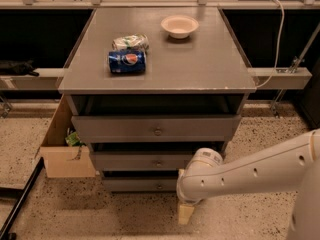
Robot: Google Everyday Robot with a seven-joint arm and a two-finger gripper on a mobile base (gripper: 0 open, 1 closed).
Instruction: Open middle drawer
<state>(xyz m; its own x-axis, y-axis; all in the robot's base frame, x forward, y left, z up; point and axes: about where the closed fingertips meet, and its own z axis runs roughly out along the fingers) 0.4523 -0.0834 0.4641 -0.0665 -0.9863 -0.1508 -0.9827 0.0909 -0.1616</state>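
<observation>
Grey wood makes up the cabinet at the centre of the camera view, and its flat top serves as a counter [200, 64]. On the counter a blue soda can [127, 62] lies on its side, with a crumpled pale packet [130, 42] just behind it. A cream bowl [179, 26] stands apart from them toward the back right.

Below the counter are three drawer fronts, each with a dark gap above it. The top drawer [115, 128] is the tallest and widest. The middle drawer [130, 161] sits directly beneath it, with its small round knob [158, 162] at the centre. The bottom drawer [135, 185] is the lowest.

The white arm [260, 171] reaches in from the right, and its rounded wrist covers the right end of the middle drawer's front. The pincer [185, 213] hangs from that wrist, pointing down at the speckled floor [125, 216]. It is below and to the right of the knob and does not touch it. The pincer is wide open.

A cardboard box [65, 156] stands on the floor against the cabinet's left side.
</observation>
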